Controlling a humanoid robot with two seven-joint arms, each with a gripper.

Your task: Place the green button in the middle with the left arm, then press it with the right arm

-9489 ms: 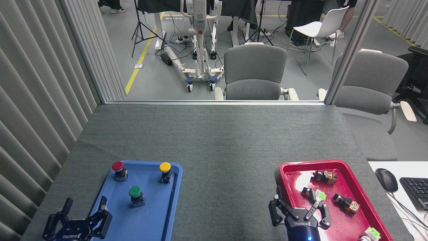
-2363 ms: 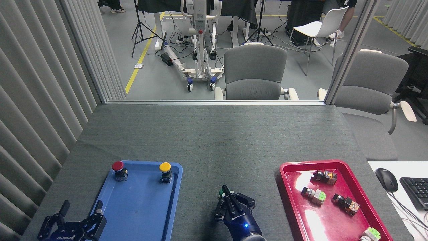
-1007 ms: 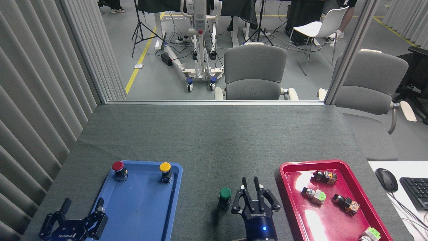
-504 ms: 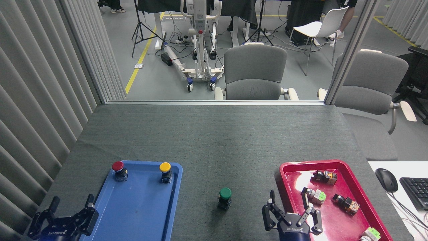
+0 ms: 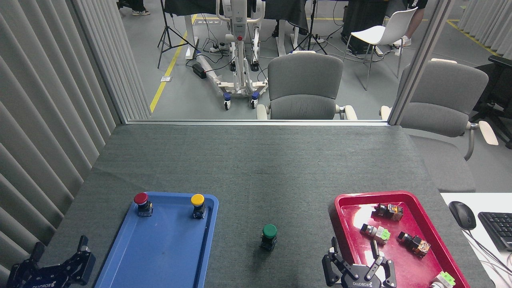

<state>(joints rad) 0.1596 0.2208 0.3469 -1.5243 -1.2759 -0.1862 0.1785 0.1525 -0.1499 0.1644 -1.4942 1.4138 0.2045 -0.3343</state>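
Note:
The green button [image 5: 269,236] stands upright on the bare dark grey felt in the middle [image 5: 264,180] of the table, between the two trays. Nothing touches it. My left gripper [image 5: 56,256] is low at the bottom left corner, outside the blue tray, its fingers spread open and holding nothing. My right gripper [image 5: 358,258] sits at the bottom edge over the near left corner of the red tray, well to the right of the button, fingers spread open and empty.
A blue tray [image 5: 160,256] on the left holds a red-capped button [image 5: 142,203] and a yellow-capped button [image 5: 198,205]. A red tray [image 5: 348,204] on the right holds several small switches. A mouse [image 5: 462,214] and keyboard [image 5: 498,229] lie at the far right.
My right gripper has drawn back from beside the green button, to the right and down over the red tray's corner, and opened. My left gripper has slid further down and left. The button has moved from the blue tray onto the felt.

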